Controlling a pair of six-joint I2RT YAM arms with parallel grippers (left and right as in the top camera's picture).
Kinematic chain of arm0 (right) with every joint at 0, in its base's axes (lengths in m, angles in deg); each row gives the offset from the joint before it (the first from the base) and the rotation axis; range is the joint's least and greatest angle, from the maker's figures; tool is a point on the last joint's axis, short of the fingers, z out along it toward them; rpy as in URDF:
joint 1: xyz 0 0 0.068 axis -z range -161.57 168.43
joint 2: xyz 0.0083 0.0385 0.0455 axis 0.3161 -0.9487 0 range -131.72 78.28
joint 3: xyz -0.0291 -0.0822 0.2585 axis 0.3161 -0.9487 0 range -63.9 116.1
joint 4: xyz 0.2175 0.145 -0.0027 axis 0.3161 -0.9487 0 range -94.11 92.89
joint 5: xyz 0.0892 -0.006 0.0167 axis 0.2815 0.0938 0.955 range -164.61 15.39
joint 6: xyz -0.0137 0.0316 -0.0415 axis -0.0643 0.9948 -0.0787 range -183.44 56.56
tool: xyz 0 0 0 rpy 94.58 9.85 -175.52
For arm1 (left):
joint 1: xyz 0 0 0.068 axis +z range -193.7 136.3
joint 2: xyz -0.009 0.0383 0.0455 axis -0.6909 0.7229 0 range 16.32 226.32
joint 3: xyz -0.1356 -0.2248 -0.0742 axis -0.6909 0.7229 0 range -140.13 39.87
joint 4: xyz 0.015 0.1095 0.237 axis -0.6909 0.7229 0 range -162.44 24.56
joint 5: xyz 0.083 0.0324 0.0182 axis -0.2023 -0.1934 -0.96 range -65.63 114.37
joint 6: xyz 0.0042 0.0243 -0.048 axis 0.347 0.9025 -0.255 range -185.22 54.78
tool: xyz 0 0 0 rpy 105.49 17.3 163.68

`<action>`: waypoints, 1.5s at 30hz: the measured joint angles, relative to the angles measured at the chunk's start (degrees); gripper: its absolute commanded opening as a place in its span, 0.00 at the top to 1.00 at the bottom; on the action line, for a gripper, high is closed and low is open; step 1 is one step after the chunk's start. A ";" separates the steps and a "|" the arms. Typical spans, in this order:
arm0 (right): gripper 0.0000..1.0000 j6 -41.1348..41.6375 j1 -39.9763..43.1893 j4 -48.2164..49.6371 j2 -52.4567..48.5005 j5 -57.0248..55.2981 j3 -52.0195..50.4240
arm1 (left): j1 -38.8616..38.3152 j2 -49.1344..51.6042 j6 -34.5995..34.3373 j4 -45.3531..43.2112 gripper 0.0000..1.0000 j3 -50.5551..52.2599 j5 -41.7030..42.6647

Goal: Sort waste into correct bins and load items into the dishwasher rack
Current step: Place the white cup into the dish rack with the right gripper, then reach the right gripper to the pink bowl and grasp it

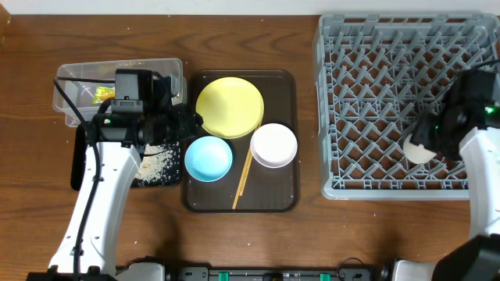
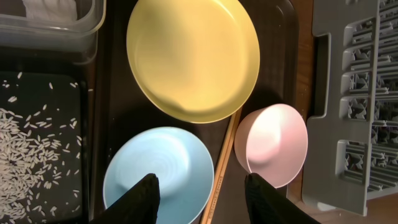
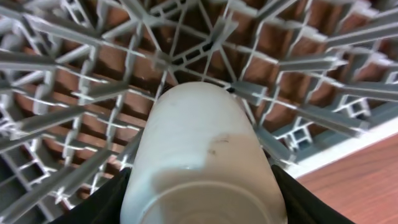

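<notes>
Both arms are white tubes with black joints. A black cable (image 1: 97, 168) trails down the left arm (image 1: 109, 187) from a boxy black camera housing (image 1: 133, 84). The right arm (image 1: 484, 179) shows a green light (image 1: 491, 110). The left gripper (image 2: 202, 200) has matte black fingers (image 2: 142, 200).

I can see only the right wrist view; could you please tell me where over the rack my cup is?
Observer: The small white cup is close to the dishwasher rack's edge nearest the robot, right of its middle.
Operator: Thank you. Which items are not yet in the rack?
Observer: The yellow plate, light blue bowl, white bowl and chopsticks.
Operator: And the other arm?
Observer: The left tool is open, hovering by the yellow plate's left edge.
</notes>
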 measured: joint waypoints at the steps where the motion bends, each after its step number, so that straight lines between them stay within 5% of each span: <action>1: 0.89 0.00 0.00 0.83 -0.28 0.09 -0.83 | 0.00 0.00 0.00 0.02 0.49 0.00 0.00; 2: 0.76 0.00 0.00 1.90 -0.66 0.20 -1.73 | 0.00 0.00 0.02 0.02 0.47 0.00 0.00; 5: 0.60 0.00 0.00 3.30 -1.18 0.46 -2.78 | 0.00 0.00 0.02 0.04 0.43 0.00 0.00; 15: 0.26 -0.33 0.00 3.93 -0.94 6.29 -0.11 | 0.00 0.00 0.02 0.22 0.36 0.00 0.00; 27: 0.32 -0.79 -3.06 5.55 2.95 14.29 3.06 | 0.00 0.00 0.02 0.46 0.36 0.00 0.00; 45: 0.32 -7.10 -33.68 17.84 -2.80 18.23 3.08 | 0.00 0.00 0.02 1.70 0.35 0.00 -1.07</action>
